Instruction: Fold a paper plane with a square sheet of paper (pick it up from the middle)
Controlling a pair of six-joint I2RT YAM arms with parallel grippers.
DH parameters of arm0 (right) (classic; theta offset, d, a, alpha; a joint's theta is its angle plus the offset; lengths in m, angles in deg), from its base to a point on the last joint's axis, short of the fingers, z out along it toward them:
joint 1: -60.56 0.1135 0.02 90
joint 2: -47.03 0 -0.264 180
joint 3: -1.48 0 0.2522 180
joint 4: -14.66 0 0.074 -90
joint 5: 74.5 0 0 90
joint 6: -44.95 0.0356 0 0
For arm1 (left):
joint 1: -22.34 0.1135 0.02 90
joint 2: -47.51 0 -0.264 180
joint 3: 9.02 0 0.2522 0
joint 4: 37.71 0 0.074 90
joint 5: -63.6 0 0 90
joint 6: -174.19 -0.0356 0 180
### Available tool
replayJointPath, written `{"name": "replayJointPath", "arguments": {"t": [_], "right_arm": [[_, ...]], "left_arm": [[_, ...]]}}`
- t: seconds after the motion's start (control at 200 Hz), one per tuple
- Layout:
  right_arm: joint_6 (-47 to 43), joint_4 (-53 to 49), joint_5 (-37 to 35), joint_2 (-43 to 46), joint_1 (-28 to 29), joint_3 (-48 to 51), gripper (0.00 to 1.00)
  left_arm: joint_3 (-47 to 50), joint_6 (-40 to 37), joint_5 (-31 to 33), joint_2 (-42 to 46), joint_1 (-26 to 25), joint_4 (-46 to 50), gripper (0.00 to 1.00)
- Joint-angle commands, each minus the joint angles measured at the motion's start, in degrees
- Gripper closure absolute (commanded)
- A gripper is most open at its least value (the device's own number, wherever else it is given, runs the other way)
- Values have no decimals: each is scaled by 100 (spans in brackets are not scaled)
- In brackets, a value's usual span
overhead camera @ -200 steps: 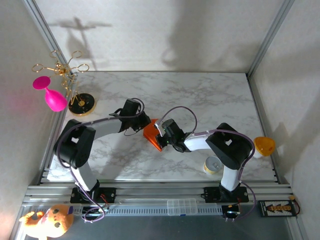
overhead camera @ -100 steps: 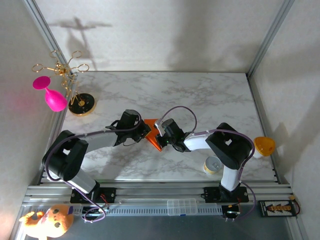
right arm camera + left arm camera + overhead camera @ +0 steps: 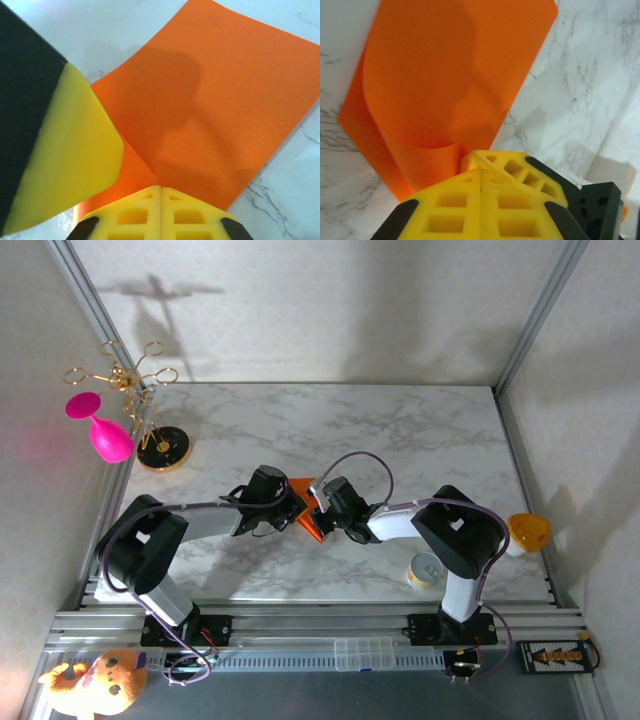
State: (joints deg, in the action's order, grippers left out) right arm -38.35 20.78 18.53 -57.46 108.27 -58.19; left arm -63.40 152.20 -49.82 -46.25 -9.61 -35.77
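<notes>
A: Where is the orange sheet [image 3: 300,485] at this moment?

B: It is on the marble tabletop [image 3: 400,430], a little toward 6 o'clock from the centre, between the two arms. One part of it is bent up from the surface.

A: And the left end effector [image 3: 285,505]?

B: It is at the sheet's 9 o'clock side. Its yellow fingers [image 3: 445,210] are pressed together, and a curled edge of the sheet lies just beyond their tips.

A: The right end effector [image 3: 320,512]?

B: At the sheet's 3 o'clock side, also pressed together. It pinches the sheet where a crease runs into the fingers.

A: Other things?

B: A small yellow can [image 3: 427,570] stands at about 4 o'clock from the sheet. A pink goblet [image 3: 100,430] is at 10 o'clock, beside a golden stand [image 3: 160,445].
</notes>
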Motion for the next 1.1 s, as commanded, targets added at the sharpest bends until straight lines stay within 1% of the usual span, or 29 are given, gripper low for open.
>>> {"name": "replayJointPath", "arguments": {"t": [0.0,1.092], "right_arm": [[42,-256,13,-177,-43,-90,100],[77,-353,-13,-240,-42,-137,100]], "left_arm": [[145,68,174,-50,-49,9,95],[282,-7,241,-380,-31,-137,96]]}}
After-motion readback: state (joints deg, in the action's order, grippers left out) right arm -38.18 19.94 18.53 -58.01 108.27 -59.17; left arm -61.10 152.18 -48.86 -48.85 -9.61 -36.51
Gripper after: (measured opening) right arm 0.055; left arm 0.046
